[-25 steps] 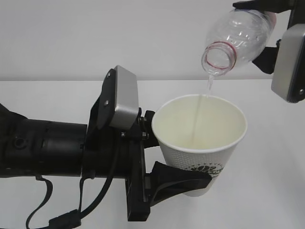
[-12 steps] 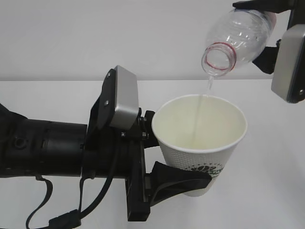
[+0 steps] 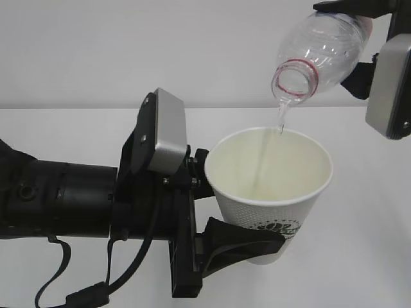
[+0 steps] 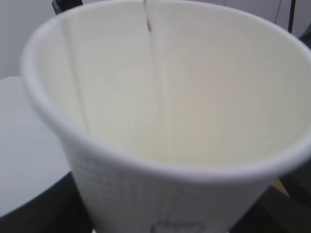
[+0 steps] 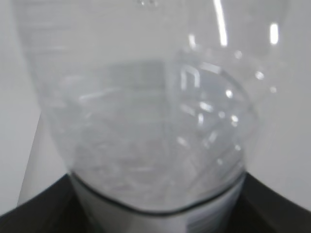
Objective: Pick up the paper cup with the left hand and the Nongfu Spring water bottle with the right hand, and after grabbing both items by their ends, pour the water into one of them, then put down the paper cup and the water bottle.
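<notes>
1. Left hand [image 3: 247,247]: reaching in from the left, black fingers clamped round the base of the paper cup, keeping it upright and clear of the white table [image 3: 359,256] as the receiving vessel.
2. Paper cup [image 3: 273,192]: mouth open directly under the bottle's neck, placed to catch the stream.
3. Nongfu Spring water bottle [image 3: 318,51]: tipped mouth-down above the cup, gripped near its far end by the right hand [image 3: 369,45]; fingers in view on both sides of it, so probably closed on it.
4. Water [image 3: 280,119]: thin stream falling into the cup.

dimpled paper cup [image 3: 273,192], glossy clear plastic bottle [image 3: 321,51]
</notes>
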You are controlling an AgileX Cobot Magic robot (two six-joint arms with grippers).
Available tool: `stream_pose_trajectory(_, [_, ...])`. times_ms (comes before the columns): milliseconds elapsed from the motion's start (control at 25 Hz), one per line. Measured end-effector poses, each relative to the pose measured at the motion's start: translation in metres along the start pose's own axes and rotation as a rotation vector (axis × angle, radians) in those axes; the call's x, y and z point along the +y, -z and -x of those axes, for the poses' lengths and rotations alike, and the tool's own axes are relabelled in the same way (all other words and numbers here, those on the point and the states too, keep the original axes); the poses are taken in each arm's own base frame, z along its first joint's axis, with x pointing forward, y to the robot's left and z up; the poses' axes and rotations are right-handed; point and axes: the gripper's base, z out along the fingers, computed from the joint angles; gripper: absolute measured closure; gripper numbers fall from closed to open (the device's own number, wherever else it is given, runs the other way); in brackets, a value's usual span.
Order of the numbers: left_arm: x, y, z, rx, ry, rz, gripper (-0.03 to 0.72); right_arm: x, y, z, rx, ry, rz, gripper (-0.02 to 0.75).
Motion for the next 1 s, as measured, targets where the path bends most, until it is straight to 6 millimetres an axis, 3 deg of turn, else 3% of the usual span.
stream_pose_trajectory(1000, [0.0, 0.0, -0.0001, 0.001, 0.0, 0.001, 0.169, -0.0001, 0.0, 0.0001, -0.001, 0.01, -0.001, 0.256])
